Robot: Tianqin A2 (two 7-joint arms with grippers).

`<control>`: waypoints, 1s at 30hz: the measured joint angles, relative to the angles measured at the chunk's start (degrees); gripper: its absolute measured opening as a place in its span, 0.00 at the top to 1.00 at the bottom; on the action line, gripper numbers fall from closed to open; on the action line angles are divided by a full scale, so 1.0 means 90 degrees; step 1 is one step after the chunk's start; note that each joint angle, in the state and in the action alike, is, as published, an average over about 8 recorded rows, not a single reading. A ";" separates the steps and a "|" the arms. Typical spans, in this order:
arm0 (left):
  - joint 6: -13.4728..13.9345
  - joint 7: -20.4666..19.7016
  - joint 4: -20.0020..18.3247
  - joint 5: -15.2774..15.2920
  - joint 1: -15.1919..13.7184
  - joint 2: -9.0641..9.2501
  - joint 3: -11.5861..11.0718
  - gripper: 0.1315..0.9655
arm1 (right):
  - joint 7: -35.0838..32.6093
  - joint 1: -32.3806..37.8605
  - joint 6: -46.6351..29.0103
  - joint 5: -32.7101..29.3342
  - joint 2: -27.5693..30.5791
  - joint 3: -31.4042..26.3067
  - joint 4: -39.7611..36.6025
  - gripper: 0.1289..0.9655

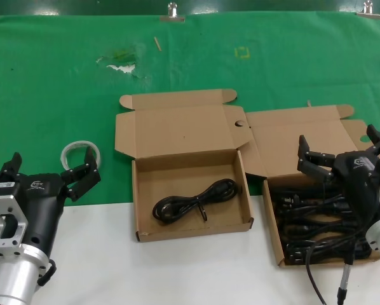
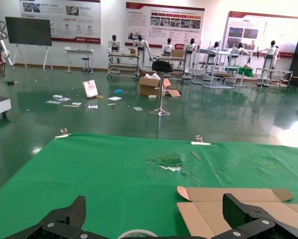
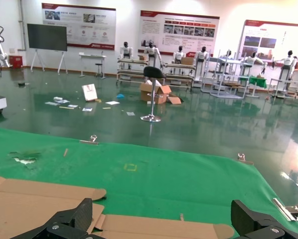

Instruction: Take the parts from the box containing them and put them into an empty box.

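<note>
left gripper (image 1: pixel 50 171): fingers spread, holding nothing, raised at the table's left edge beside a roll of clear tape (image 1: pixel 80 153); judged idle. receiving box (image 1: pixel 191 197): the centre cardboard tray with the ear-tabbed lid laid back; despite being the one to fill, it already holds one looped black power cord (image 1: pixel 196 200) lying diagonally across its floor. source box (image 1: pixel 285 190): cardboard tray just to the right, its lid with a full round hole (image 1: pixel 240 124) near the far corner; several black cord bundles (image 1: pixel 304 219) are stacked in it, overlapping so that single bundles are hard to separate by eye. right gripper (image 1: pixel 342 159): fingers wide apart, empty, poised over the source box's far half, not touching the cords. step in hand, as judged: picking the next cord. advice: come down over the middle of the topmost bundle, straddle it crosswise, close on all its strands, lift straight so plugs do not snag neighbours. view notes: only the head view shows boxes' contents and the grippers' placing; left wrist view shows its fingertips (image 2: pixel 74 211) apart, the green cloth (image 2: pixel 114 174) and lid flap; right wrist view shows both lids' edges and a hall beyond, no cords.
</note>
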 joint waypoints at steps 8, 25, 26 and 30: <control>0.0000 0.0000 0.0000 0.0000 0.0000 0.0000 0.0000 0.00 | 0.0000 0.0000 0.0000 0.0000 0.0000 0.0000 0.0000 0.00; 0.0000 0.0000 0.0000 0.0000 0.0000 0.0000 0.0000 0.00 | 0.0000 0.0000 0.0000 0.0000 0.0000 0.0000 0.0000 0.00; 0.0000 0.0000 0.0000 0.0000 0.0000 0.0000 0.0000 0.00 | 0.0000 0.0000 0.0000 0.0000 0.0000 0.0000 0.0000 0.00; 0.0000 0.0000 0.0000 0.0000 0.0000 0.0000 0.0000 0.00 | 0.0000 0.0000 0.0000 0.0000 0.0000 0.0000 0.0000 0.00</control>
